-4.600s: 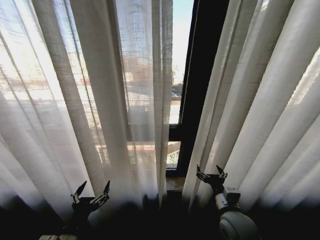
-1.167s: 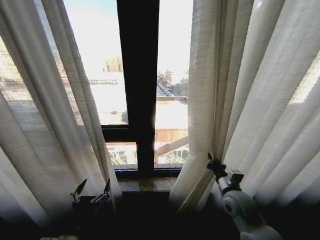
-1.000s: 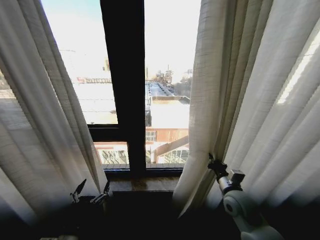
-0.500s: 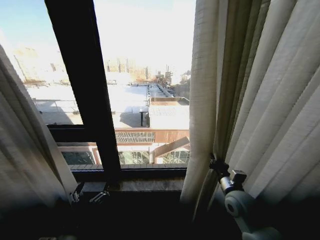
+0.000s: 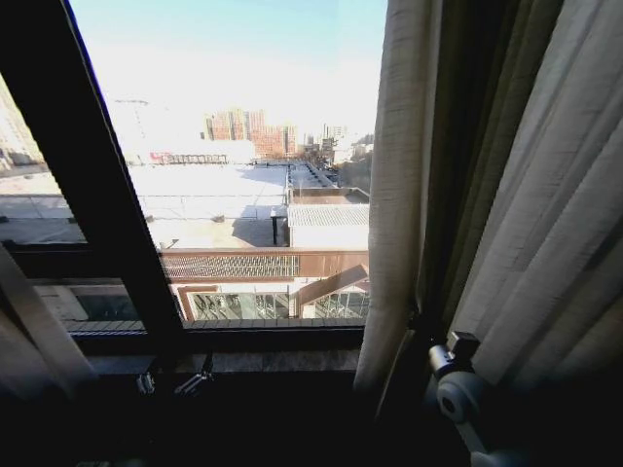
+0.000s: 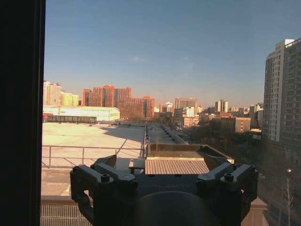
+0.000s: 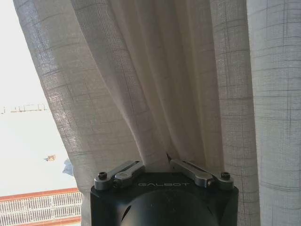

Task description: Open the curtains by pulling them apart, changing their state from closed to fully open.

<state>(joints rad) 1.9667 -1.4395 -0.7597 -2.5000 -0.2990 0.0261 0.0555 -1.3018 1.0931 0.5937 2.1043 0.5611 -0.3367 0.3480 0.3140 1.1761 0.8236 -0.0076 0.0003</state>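
Since earlier, the curtains have parted: one bunches from 12 to 4 o'clock, the other is a sliver at 8. Light, soft, sheer cloth, best gripped at a fold; the right tool pinches one, the left tool hangs open and empty before the window frame and sill.

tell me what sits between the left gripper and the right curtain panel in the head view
In the head view, a bare stretch of window sill and clear glass lies between the left gripper and the right curtain panel.
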